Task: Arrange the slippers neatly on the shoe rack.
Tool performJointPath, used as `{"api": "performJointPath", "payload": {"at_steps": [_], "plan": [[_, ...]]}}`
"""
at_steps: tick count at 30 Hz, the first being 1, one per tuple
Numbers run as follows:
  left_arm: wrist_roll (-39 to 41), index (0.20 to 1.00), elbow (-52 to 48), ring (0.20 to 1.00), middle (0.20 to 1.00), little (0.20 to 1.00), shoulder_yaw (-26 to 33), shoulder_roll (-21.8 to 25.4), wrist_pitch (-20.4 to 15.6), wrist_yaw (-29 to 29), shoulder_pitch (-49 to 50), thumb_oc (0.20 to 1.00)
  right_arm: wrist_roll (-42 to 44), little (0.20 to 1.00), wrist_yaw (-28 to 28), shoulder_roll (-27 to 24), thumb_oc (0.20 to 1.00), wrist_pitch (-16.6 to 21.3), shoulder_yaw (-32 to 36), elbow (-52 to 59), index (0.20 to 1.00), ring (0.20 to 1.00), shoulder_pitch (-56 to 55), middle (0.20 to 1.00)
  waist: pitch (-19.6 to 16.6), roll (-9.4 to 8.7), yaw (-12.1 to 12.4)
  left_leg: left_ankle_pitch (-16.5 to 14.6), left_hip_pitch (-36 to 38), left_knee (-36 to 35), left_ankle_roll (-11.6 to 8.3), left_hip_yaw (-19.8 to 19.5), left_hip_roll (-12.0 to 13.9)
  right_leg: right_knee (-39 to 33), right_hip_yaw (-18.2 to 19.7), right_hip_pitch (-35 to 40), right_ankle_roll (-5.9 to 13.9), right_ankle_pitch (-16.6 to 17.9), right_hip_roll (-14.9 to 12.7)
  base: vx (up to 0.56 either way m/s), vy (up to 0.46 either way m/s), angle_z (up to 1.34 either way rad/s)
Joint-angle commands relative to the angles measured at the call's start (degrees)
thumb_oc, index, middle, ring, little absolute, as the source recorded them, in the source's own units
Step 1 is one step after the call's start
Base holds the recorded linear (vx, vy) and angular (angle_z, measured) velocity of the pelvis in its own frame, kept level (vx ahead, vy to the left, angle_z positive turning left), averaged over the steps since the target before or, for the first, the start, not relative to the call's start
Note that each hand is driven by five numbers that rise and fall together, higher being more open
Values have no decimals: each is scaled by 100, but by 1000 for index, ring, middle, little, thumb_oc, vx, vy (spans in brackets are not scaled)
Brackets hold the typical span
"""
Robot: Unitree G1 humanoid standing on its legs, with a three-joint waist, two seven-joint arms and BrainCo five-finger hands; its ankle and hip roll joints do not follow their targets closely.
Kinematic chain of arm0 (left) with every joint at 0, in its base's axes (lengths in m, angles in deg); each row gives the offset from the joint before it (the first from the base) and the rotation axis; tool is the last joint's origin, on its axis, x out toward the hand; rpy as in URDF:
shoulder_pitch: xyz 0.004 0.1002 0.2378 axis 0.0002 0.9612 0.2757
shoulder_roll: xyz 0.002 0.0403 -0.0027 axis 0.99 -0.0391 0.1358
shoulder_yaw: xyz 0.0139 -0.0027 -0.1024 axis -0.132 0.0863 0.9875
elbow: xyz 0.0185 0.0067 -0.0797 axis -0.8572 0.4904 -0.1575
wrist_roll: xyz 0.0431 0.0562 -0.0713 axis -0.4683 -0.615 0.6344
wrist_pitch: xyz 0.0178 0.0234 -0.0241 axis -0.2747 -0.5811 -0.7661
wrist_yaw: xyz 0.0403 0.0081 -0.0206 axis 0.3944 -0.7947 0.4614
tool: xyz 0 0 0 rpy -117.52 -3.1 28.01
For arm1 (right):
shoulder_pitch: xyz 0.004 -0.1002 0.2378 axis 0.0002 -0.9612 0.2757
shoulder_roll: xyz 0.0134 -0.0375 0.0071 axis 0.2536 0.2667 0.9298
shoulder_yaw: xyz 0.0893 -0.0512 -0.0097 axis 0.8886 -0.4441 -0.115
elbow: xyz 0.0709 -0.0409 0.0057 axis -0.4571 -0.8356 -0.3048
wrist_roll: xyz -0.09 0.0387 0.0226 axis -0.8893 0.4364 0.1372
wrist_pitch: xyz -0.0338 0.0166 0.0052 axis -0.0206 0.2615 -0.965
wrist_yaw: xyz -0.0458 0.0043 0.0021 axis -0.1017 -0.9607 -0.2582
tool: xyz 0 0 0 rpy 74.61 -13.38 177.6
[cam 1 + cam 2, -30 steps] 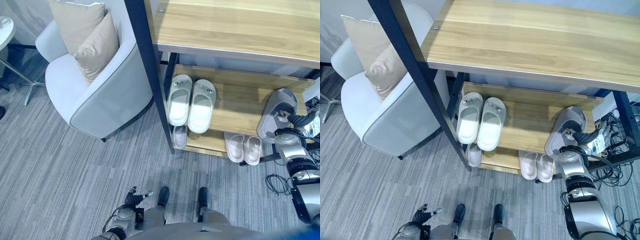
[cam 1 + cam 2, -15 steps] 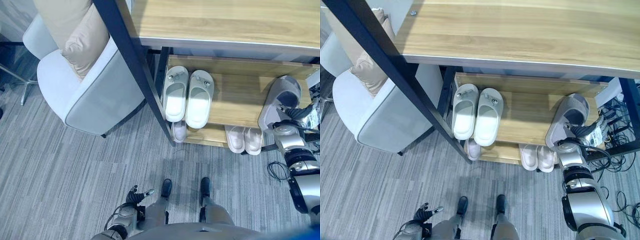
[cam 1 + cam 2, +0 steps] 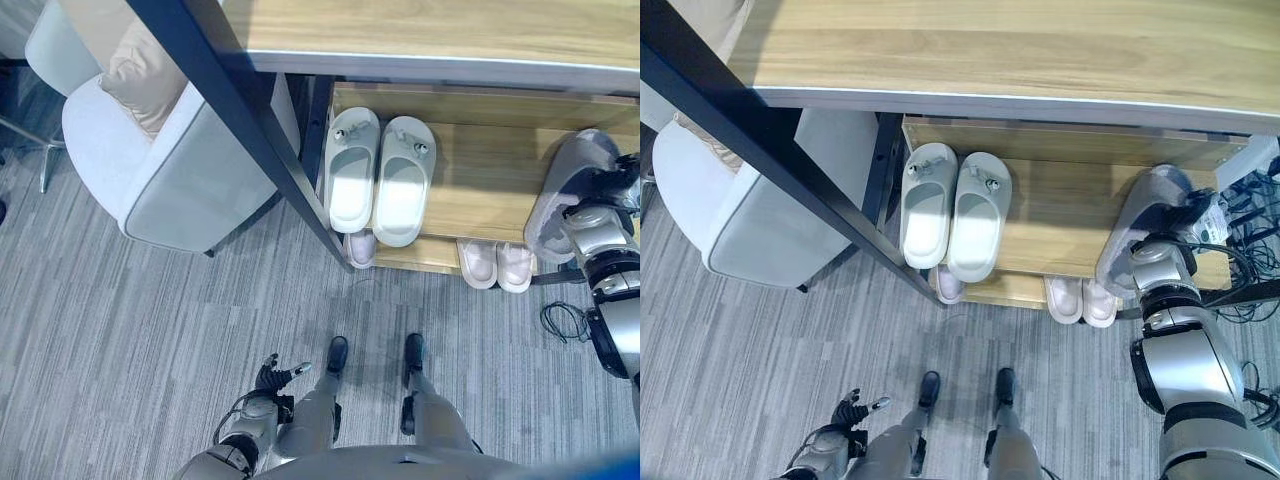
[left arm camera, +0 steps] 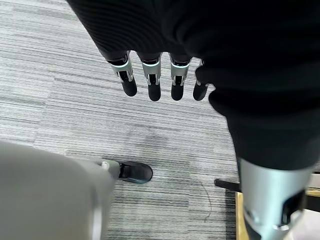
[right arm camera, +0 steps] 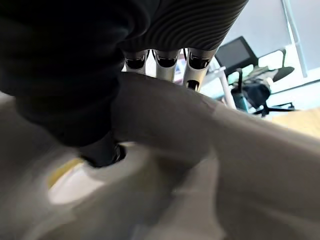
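Note:
A grey slipper (image 3: 568, 192) stands tilted on its side at the right end of the rack's middle shelf (image 3: 478, 192). My right hand (image 3: 1193, 211) is closing on it. In the right wrist view the thumb is tucked inside the slipper (image 5: 210, 165) and the fingers (image 5: 164, 64) lie over its strap. An off-white pair (image 3: 377, 182) lies side by side at the left of the same shelf. My left hand (image 3: 273, 378) hangs low over the carpet with its fingers (image 4: 151, 82) straight and holds nothing.
A pinkish pair (image 3: 497, 265) and one more slipper (image 3: 360, 248) lie on the bottom shelf. The wooden top board (image 3: 430, 30) overhangs the rack, with a black post (image 3: 240, 130) at its left. A grey armchair (image 3: 165, 175) with a beige cushion (image 3: 135, 72) stands left of the rack.
The whole view has shifted closer to the rack. My right hand has come down a little and begun to close on the grey slipper. The left hand stays low.

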Motion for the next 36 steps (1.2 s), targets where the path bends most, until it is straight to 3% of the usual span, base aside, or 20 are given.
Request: {"api": "performJointPath", "payload": {"at_steps": [1, 8, 11, 21, 24, 25, 26, 27, 28, 29, 30, 36], "plan": [[80, 1000, 357, 1000, 1000, 1000, -195, 0, -119, -89, -176, 1000, -295, 200, 55, 19, 200, 165, -169, -52, 200, 200, 147, 200, -98, -308, 80, -129, -241, 19, -249, 303, -110, 32, -90, 560, 460, -435, -253, -19, -15, -5], [-282, 1000, 379, 1000, 1000, 1000, -147, -89, -63, -136, -154, 1000, -859, 200, 510, 47, 200, 423, 151, 1299, 200, 200, -720, 200, -138, -348, 12, -216, -59, 19, -199, 317, -29, 32, -14, 672, 450, -491, -221, -24, -3, -3], [-527, 1000, 378, 1000, 1000, 1000, -15, -87, -16, -86, -97, 1000, -1154, 200, 234, 150, 200, 885, 257, 2398, 200, 200, -1545, 200, -220, -399, -29, -279, 97, 19, -166, 323, 16, 32, 16, 810, 434, -527, -204, -5, -16, -8], [-1183, 1000, 434, 1000, 1000, 1000, 664, 75, 208, 69, 505, 1000, -1997, 200, -555, 629, 200, 1641, 814, 5053, 200, 200, -4416, 200, -640, -589, -59, -578, 880, 19, -80, 210, 155, 32, 69, 1582, 347, -733, -137, 51, -23, -1], [-1213, 1000, 459, 1000, 1000, 1000, 1003, 212, 222, 11, 768, 1000, -2118, 200, -724, 817, 200, 1898, 751, 5432, 200, 200, -5228, 200, -576, -666, -36, -726, 1220, 210, -12, 200, 276, 621, 151, 1699, 220, -1076, -117, 50, -24, -10], [-1068, 1000, 412, 1000, 1000, 1000, 1145, 284, 178, -15, 758, 1000, -2103, 200, -757, 883, 200, 2011, 700, 5482, 200, 200, -5374, 200, -398, -744, -18, -885, 1065, 700, 2, 195, 271, 944, 114, 1649, 163, -1218, -113, -281, -105, -11], [-883, 1000, 307, 1000, 1000, 1000, 1200, 310, 105, -83, 685, 1000, -2000, 200, -758, 876, 200, 2131, 656, 5567, 200, 200, -5400, 200, 14, -814, 21, -1017, 616, 1364, 17, 148, 236, 1516, 64, 1355, 114, -1362, -121, -305, -84, -5], [-882, 1000, 308, 1000, 1000, 1000, 1201, 311, 105, -84, 679, 1000, -2000, 200, -756, 877, 200, 2135, 656, 5561, 200, 200, -5392, 200, 0, -814, 12, -1039, 563, 1419, 18, 141, 229, 1553, 60, 1313, 116, -1379, -126, -489, -54, 19], [-674, 1000, 179, 1000, 1000, 1000, 1198, 310, -28, -209, 589, 1000, -1867, 200, -686, 887, 200, 2216, 615, 5552, 200, 200, -5295, 200, 359, -820, 35, -1122, 22, 1943, 29, 75, 161, 2057, 58, 841, 59, -1492, -131, -316, -7, 33], [-581, 1000, 109, 1000, 1000, 1000, 1209, 308, -85, -266, 587, 1000, -1849, 200, -647, 854, 200, 2218, 626, 5583, 200, 200, -5288, 200, 413, -807, 41, -1189, -242, 2178, 51, 18, 119, 2292, 45, 601, 24, -1550, -145, -434, 7, 45], [-242, 1000, -228, 1000, 1000, 1000, 1257, 360, -264, -405, 517, 1000, -1865, 200, -662, 745, 200, 2263, 500, 5798, 200, 200, -5338, 200, 449, -728, 36, -1385, -957, 2858, 112, -117, 101, 3040, 22, -64, -58, -1832, -176, -211, 21, 43], [-165, 1000, -808, 1000, 1000, 1000, 921, 598, -404, -618, 507, 1000, -1569, 200, -255, 776, 200, 2190, 128, 5453, 200, 200, -4790, 200, 770, -679, 205, -1672, -2049, 3970, 202, -352, 61, 4215, -13, -1055, -276, -2363, -299, -107, 1, 5]]}}
